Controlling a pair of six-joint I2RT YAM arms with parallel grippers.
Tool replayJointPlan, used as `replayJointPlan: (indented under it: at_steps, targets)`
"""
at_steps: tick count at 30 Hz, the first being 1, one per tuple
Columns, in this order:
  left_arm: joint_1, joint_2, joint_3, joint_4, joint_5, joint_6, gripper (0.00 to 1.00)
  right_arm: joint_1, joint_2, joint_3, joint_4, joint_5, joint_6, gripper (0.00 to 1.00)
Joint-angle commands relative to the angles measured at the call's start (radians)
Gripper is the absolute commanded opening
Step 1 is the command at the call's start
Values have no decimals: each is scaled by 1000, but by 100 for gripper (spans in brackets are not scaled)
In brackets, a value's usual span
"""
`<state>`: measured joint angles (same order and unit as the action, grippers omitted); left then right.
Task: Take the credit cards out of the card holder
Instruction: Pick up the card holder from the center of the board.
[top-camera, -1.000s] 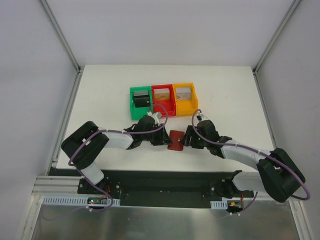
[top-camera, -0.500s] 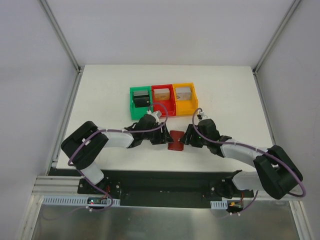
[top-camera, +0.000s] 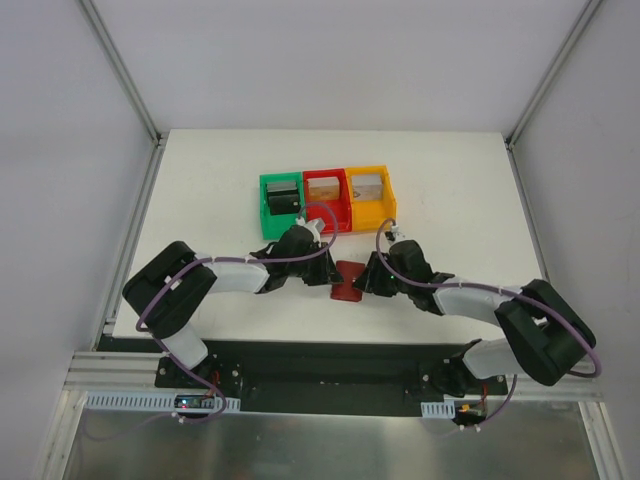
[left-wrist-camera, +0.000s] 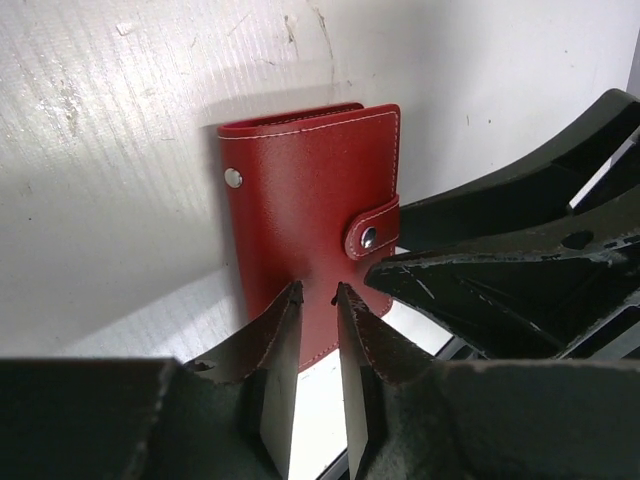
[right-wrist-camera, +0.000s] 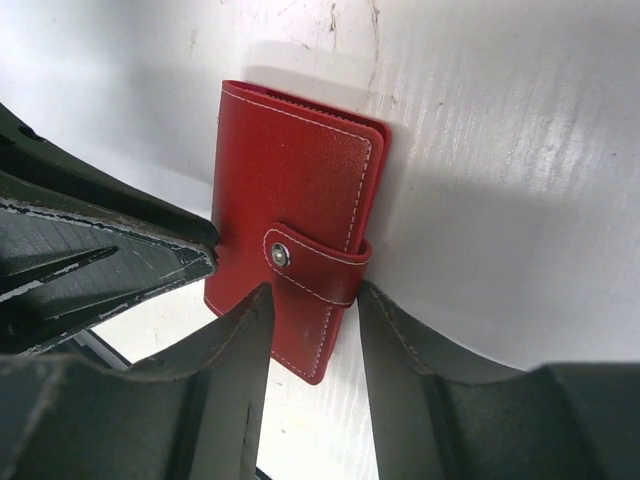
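Over the last second the right tool (right-wrist-camera: 312, 300) has slid toward 9 o'clock and the left tool (left-wrist-camera: 317, 300) has barely moved, so both now crowd the wallet (left-wrist-camera: 300, 190) from either side.

The left tool's fingers stand only a narrow slit apart, with their tips over the wallet's near edge. They grip nothing that I can see. The right tool is spread wider, and its 2 fingers straddle the snap tab (right-wrist-camera: 310, 265) without closing on it.

The wallet lies flat on the counter (top-camera: 200, 200) between the 2 tools, and a row of 3 bins (top-camera: 264, 205) stands near it at 12 o'clock.

By my reading the task has barely begun. The wallet is folded shut with the tab snapped down, so the snap must be undone, the cover opened and the cards drawn out.

No cards show anywhere, and presumably they sit inside. Whether either tool's fingertips actually press on the leather is hard to make out. From above, both tools hide the wallet's side edges.
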<state>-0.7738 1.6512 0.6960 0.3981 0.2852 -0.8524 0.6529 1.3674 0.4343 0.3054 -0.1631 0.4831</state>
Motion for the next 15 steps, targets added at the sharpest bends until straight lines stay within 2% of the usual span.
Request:
replayJointPlan:
  at_steps: [1, 6, 9, 11, 15]
  targets:
    - [-12, 15, -1, 18, 28, 10, 19, 16, 55, -46, -89, 0, 20, 40]
    - [-12, 16, -15, 28, 31, 7, 19, 16, 58, -49, -88, 0, 23, 37]
    - [-12, -42, -39, 9, -21, 10, 39, 16, 47, -57, -94, 11, 26, 43]
    - [-10, -94, -50, -17, -55, 33, 47, 16, 39, -62, -97, 16, 28, 45]
    - [-10, -168, -43, -100, -105, 72, 55, 16, 41, -66, -101, 19, 22, 47]
